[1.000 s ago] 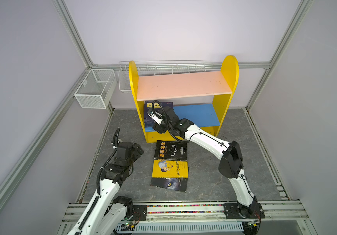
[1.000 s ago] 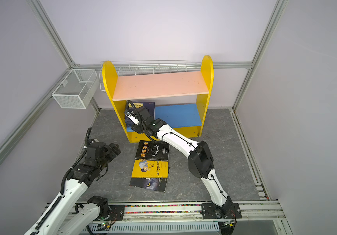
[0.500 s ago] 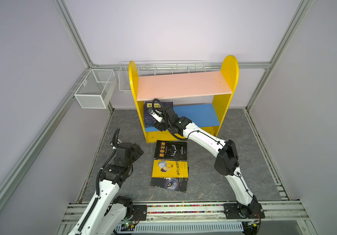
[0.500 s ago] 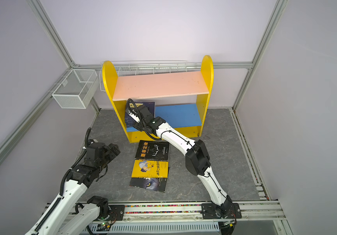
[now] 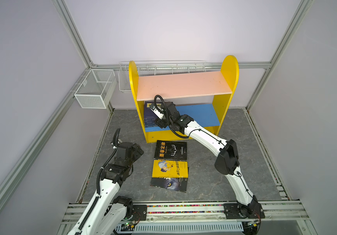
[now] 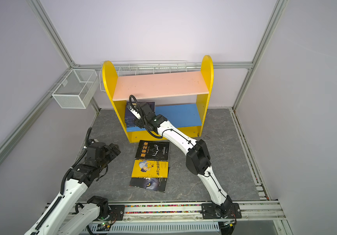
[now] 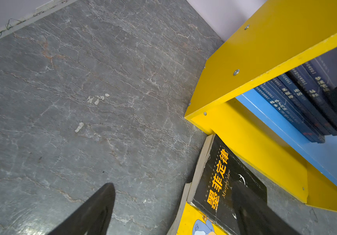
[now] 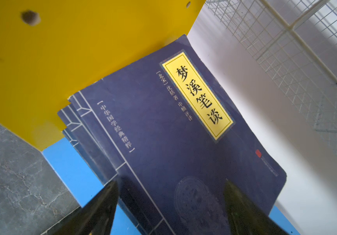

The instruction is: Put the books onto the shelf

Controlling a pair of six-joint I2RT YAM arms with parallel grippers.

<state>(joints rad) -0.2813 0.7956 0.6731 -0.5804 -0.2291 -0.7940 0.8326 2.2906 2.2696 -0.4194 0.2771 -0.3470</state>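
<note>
The shelf [image 5: 183,85] [image 6: 159,85] stands at the back, its pink upper board bare. Several navy books [image 5: 148,117] [image 6: 129,118] [image 8: 173,132] [image 7: 297,105] lie flat in a stack beside the left yellow panel on the blue lower board. My right gripper [image 5: 157,123] [image 6: 138,123] [image 8: 169,183] reaches into that tier, open, its fingers spread in front of the top navy cover. On the floor lie a black book [image 5: 170,149] [image 7: 224,179], a yellow cartoon book [image 5: 169,168] and a wolf-eye book [image 5: 168,184], overlapping. My left gripper [image 5: 138,151] [image 6: 115,151] [image 7: 173,184] hovers open, left of the black book.
A white wire basket [image 5: 94,91] hangs on the left wall and a long one [image 5: 163,68] sits behind the shelf. Aluminium frame posts line the corners. The arms' base rail [image 5: 183,209] runs along the front of the grey stone floor [image 5: 234,126].
My right gripper has pushed a little deeper into the lower tier toward the navy books. The left arm and the floor books have barely moved.
</note>
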